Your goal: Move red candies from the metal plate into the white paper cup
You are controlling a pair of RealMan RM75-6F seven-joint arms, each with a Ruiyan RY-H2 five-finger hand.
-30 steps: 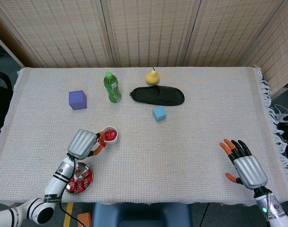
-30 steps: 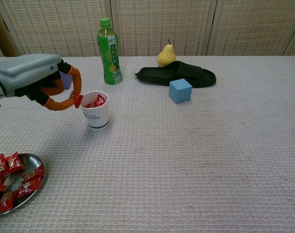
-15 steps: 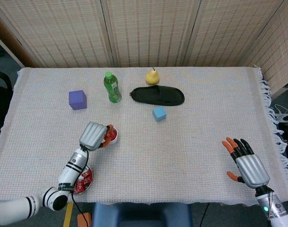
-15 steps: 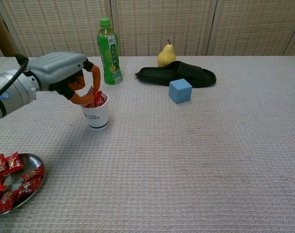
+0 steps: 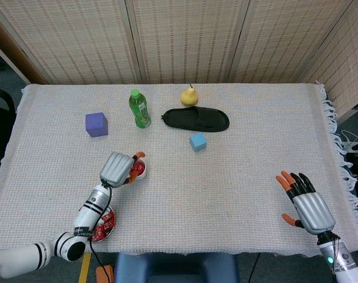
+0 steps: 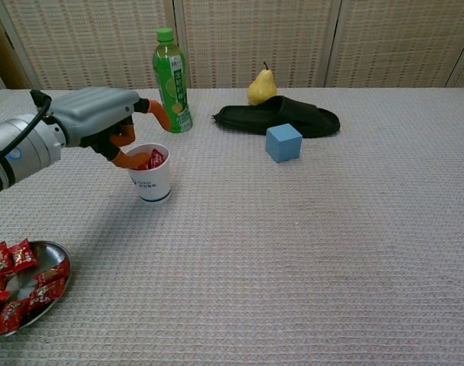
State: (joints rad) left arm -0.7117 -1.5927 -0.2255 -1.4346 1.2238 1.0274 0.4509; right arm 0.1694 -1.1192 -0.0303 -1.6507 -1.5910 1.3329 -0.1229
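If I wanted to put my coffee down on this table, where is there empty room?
The widest bare stretch lies between the blue cube and the right hand. It is crowded along the back by the bottle, pear and slipper, and near the cup and plate.

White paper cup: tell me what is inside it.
Red candies show above the rim of the white paper cup. The left hand hovers over it, and its fingers cover part of the opening; the cup's depth is unseen.

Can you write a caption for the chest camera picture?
Robot's left hand hovers over the white paper cup of red candies.
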